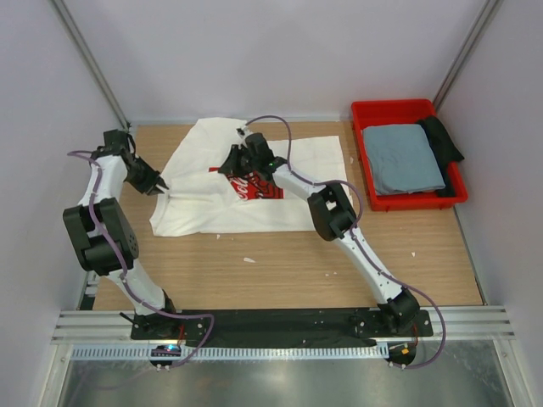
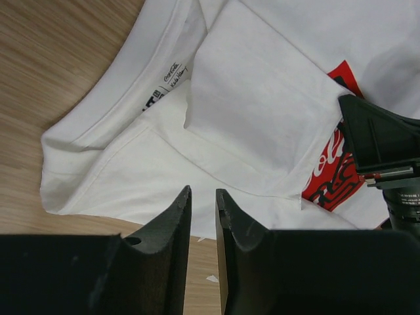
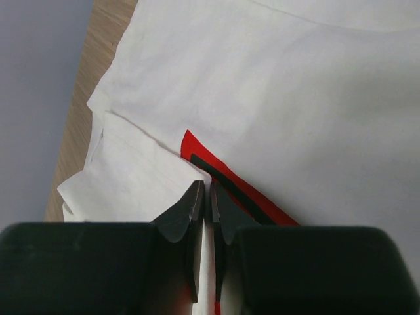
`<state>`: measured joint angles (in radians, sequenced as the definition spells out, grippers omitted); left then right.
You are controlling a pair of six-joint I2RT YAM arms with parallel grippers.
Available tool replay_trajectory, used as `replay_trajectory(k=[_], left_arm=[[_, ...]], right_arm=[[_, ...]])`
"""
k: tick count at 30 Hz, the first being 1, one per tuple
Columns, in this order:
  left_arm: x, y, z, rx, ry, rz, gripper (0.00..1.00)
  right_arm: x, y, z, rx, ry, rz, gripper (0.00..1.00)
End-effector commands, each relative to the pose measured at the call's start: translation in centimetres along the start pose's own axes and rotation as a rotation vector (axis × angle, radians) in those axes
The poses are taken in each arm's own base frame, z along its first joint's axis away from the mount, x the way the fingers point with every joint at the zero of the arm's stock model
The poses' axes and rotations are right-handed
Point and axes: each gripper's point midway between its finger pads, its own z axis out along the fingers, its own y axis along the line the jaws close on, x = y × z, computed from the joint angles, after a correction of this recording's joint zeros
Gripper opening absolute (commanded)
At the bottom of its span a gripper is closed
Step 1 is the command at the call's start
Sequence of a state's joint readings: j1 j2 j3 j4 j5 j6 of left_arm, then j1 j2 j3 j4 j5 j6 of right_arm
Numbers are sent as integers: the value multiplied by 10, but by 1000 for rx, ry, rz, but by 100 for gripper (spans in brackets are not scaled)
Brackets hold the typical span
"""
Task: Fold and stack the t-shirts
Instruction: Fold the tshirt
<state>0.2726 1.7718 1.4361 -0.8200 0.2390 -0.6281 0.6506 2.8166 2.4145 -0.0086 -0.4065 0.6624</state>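
lying on the tabletop (image 1: 280, 271), the white t-shirt (image 1: 212, 212) is partly folded in on itself around its red print (image 1: 254, 188). only the overhead view shows the grey-blue t-shirt (image 1: 403, 157), folded in the red bin (image 1: 394, 108) at the right, well apart, with something black (image 1: 443, 137) beside it in the bin. that view also places the left fingers (image 1: 157, 181) at the white shirt's left edge and the right fingers (image 1: 231, 161) near its middle, at the print. the left wrist view adds the neck label (image 2: 167, 75) inside the collar and a white flap folded over part of the print. there the left fingers (image 2: 174, 230) stand with a narrow gap at the shirt's edge, and i cannot tell whether cloth is caught between them. the right wrist view shows the right fingers (image 3: 184, 216) pressed nearly together, pinching the edge of a white fold where it meets the print.
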Motion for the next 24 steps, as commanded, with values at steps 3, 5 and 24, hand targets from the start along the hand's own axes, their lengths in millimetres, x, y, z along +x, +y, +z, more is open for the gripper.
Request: replay_trajectory(k=[3, 5, 24], left_arm=[[6, 7, -6, -23, -4, -5, 20], [6, 10, -2, -36, 0, -7, 19], [51, 94, 41, -304, 209, -210, 0]], right_arm=[[-64, 56, -18, -61, -159, -56, 8], [-71, 63, -23, -67, -176, -67, 5], [-85, 77, -46, -45, -199, -112, 3]])
